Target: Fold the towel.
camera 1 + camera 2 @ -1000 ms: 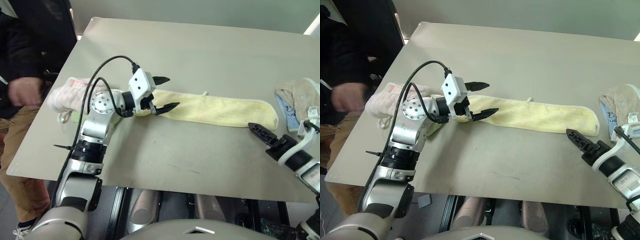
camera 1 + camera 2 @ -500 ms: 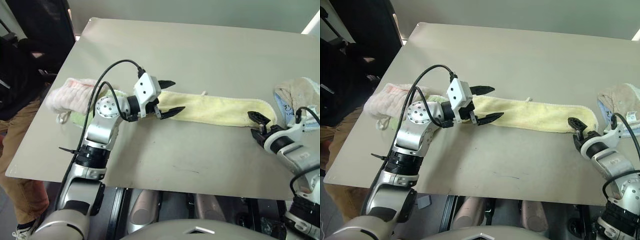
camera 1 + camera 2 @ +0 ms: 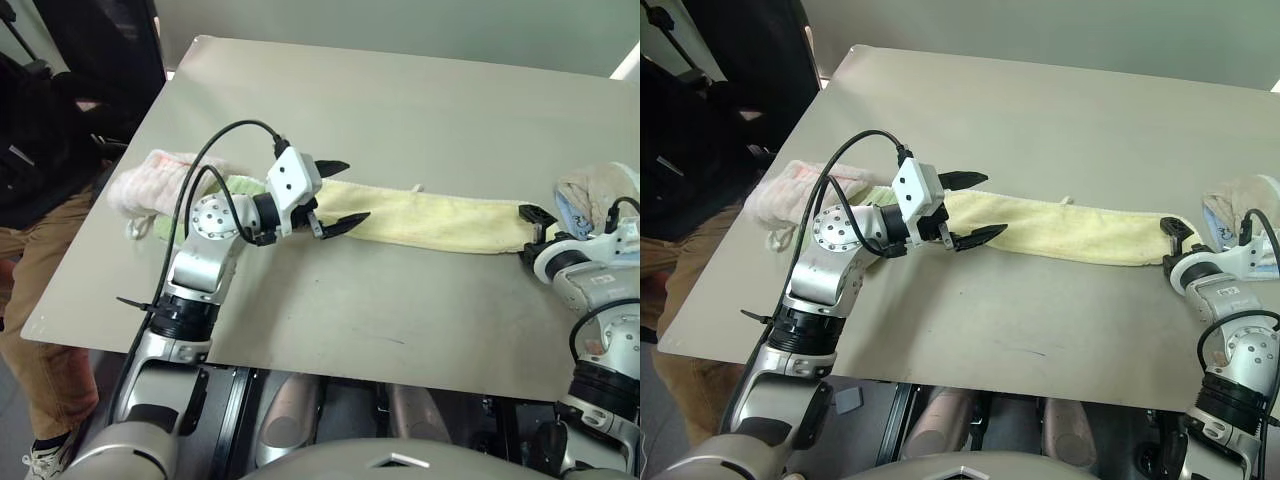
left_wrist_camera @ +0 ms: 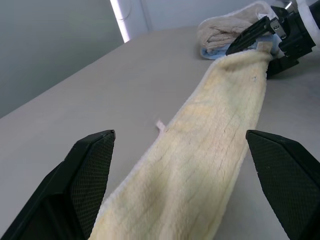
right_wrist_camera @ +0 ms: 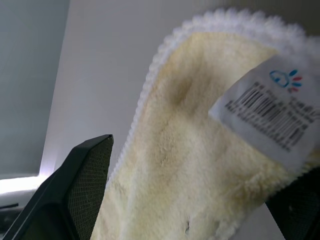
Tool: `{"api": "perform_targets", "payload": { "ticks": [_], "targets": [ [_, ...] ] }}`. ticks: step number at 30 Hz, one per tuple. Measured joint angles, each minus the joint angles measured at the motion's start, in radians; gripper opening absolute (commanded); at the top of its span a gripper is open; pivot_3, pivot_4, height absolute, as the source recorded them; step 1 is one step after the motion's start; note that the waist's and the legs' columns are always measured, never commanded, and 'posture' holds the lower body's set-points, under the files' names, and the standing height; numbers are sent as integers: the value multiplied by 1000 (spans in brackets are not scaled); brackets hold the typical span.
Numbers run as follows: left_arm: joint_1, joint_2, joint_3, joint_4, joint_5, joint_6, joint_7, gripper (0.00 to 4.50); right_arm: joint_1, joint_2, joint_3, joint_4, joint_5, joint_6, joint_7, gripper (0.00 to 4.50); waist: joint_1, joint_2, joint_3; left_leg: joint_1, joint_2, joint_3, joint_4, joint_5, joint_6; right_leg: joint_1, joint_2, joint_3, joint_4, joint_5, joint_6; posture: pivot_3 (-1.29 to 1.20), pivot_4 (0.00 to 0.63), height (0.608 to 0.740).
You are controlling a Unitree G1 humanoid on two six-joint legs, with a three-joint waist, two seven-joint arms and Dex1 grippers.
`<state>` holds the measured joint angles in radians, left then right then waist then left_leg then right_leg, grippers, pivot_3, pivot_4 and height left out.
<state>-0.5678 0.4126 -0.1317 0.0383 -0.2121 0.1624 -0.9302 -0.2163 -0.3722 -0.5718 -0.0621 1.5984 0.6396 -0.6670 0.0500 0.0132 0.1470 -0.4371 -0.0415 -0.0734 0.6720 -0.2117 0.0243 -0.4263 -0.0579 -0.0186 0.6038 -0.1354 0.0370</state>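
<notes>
A white label [image 5: 272, 112] bearing a barcode and a small coloured logo is seen on the towel [image 5: 195, 150]; its print cannot be read.

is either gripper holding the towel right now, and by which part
Not yet. The right gripper is open, jaws astride the towel's right end. The left gripper hovers open over its left end.

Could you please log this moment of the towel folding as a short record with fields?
towel: pale yellow, lying flat as a long strip across the table
left gripper: open, over the towel's left end
right gripper: open, fingers either side of the towel's right end, not yet closed
other cloths: pink towel at left; beige cloth at right
bystander: person beside the table
</notes>
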Motion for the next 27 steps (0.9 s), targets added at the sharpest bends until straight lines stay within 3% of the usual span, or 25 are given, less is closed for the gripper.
{"api": "perform_targets", "payload": {
  "ticks": [7, 10, 11, 16, 23, 27],
  "targets": [
    [15, 0, 0, 0, -3, 6, -3, 4500, 14, 0, -16, 18, -77, -48, 5, 1278, 2, 0, 0, -2, 1, 1, -2, -5, -1, -4, 0, 0, 0, 2, -8, 0, 150, 739],
    [41, 1, -4, 0, -4, 14, -19, 4500, 15, 0, -32, 19, -93, -54, 5, 214, 0, 1, 0, -5, 1, 1, -3, -6, -1, -9, 0, -1, 1, 3, -3, 0, 150, 739],
    [48, 2, -6, -1, -6, 18, -27, 4500, 15, 0, -35, 19, -94, -54, 7, 69, 0, 1, 0, -5, 1, 1, -3, -6, 0, -9, 0, -1, 2, 3, -1, 0, 150, 739],
    [52, 3, -6, -20, -19, 24, -34, 4500, 17, -18, -28, 14, -132, -36, 55, 69, 0, 2, 1, -5, 2, 1, -4, -6, 3, -10, 0, -2, 3, 1, -1, 0, 150, 739],
    [71, 12, -6, -40, -24, 37, -32, 4500, 22, -281, 101, -118, -352, 57, 324, 69, -3, 4, 1, -4, 2, 1, -4, -8, -5, -11, 0, -2, 5, -2, -8, 0, 150, 739],
    [77, 14, -8, -43, -24, 41, -29, 4500, -7, -509, 294, -232, -576, 93, 551, 69, -7, 5, 1, -3, 3, 1, -5, -6, -8, -10, 1, -3, 6, -3, -14, 0, 150, 739]
  ]
}}
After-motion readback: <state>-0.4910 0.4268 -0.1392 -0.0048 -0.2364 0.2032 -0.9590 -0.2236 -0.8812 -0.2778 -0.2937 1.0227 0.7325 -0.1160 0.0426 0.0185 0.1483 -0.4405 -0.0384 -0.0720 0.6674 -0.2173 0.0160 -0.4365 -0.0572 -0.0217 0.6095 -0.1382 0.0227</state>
